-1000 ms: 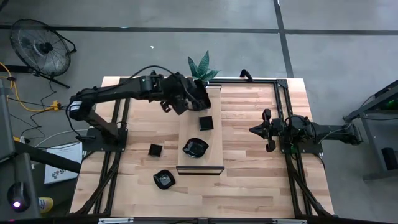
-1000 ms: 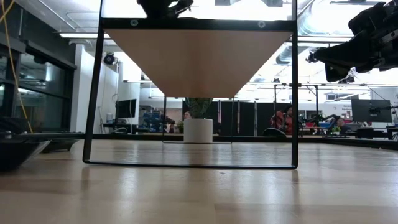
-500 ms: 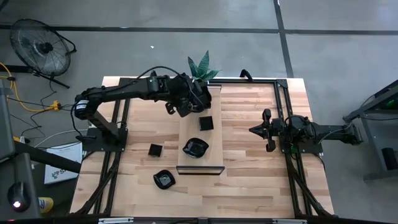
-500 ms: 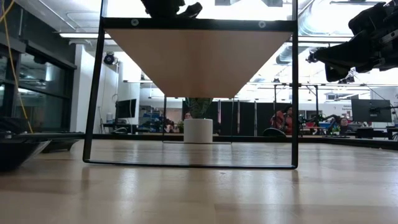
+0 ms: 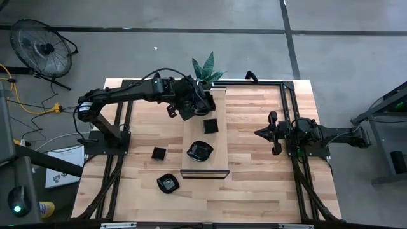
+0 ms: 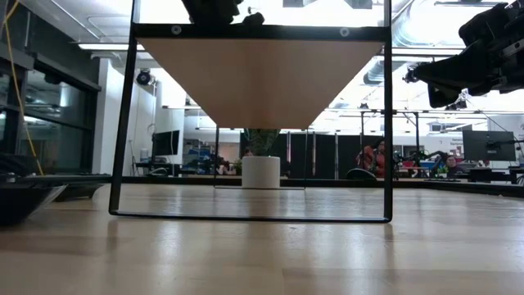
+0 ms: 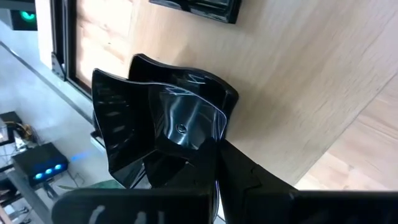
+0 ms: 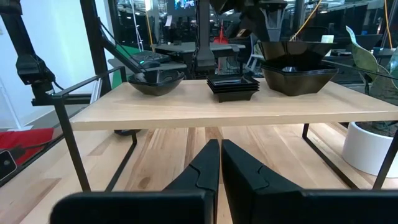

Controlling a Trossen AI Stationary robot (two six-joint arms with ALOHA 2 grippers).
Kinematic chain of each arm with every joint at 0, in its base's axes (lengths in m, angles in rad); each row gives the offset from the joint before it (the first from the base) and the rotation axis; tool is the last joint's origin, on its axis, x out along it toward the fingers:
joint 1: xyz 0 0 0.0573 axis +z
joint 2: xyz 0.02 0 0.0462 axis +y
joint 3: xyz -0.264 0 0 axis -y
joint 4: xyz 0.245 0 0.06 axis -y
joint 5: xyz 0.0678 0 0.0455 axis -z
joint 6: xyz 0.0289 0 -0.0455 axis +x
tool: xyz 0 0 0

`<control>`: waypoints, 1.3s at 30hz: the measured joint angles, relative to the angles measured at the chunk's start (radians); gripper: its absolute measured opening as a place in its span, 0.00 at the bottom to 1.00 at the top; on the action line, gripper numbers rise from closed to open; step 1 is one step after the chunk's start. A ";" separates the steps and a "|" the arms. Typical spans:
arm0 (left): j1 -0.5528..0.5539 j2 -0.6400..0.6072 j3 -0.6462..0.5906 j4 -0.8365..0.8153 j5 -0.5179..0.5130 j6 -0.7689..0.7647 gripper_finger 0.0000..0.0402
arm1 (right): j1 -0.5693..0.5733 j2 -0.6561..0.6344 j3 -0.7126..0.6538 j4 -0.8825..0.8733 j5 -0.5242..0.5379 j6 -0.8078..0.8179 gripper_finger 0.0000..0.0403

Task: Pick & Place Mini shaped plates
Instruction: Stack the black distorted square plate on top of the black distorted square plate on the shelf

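The mini shaped plates are glossy black. A wavy-rimmed plate [image 7: 180,121] is in my left gripper [image 5: 198,104] over the far end of the raised pale wooden board [image 5: 205,166]. My right wrist view shows that plate [image 8: 296,51] above a similar dark wavy dish [image 8: 301,79] standing on the board. Also on the board are a stack of square plates [image 5: 210,125] and a leaf-shaped plate [image 5: 200,151]. A small square plate [image 5: 159,153] and a flower-shaped plate [image 5: 168,183] lie on the table. My right gripper [image 5: 259,133] is shut and waits at the table's right side. My left gripper is shut on the wavy plate at its raised rim [image 7: 208,146]. One finger [image 7: 239,177] shows outside the rim; the plate hides the other. The fingers come from above, pointing down. The plate is level over the board's far end; whether it touches the dish below, I cannot tell.
The board stands on a black metal frame [image 6: 124,123] above the table. A potted plant [image 5: 206,69] is at the far edge, just behind the left gripper. Black frame rails [image 5: 289,108] run along the table. Bare wood lies between the board and the right arm.
My left gripper has moved a little toward the table's right, along the board's far end, carrying the wavy plate with it.
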 joint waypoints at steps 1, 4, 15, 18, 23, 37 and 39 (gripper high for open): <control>0.000 0.000 0.000 -0.002 0.000 0.000 0.00 | 0.000 0.000 0.000 0.000 0.000 0.000 0.03; 0.000 0.000 0.000 -0.002 0.001 0.000 0.00 | 0.000 0.000 0.000 0.000 0.000 0.000 0.03; 0.000 0.000 0.000 0.015 0.016 0.014 0.00 | 0.000 0.000 0.000 0.000 0.000 0.000 0.03; 0.000 0.002 0.000 0.015 0.029 0.018 0.00 | 0.000 0.000 0.000 0.000 0.000 0.000 0.03; 0.000 0.023 0.000 0.021 0.031 0.024 0.00 | 0.000 0.000 0.000 0.000 0.000 0.000 0.03; 0.000 0.038 0.000 0.024 0.029 0.017 0.00 | 0.000 0.000 0.000 0.000 0.000 0.000 0.03; 0.000 0.039 0.000 0.022 0.029 0.015 0.00 | 0.000 0.000 0.000 0.000 0.000 0.000 0.03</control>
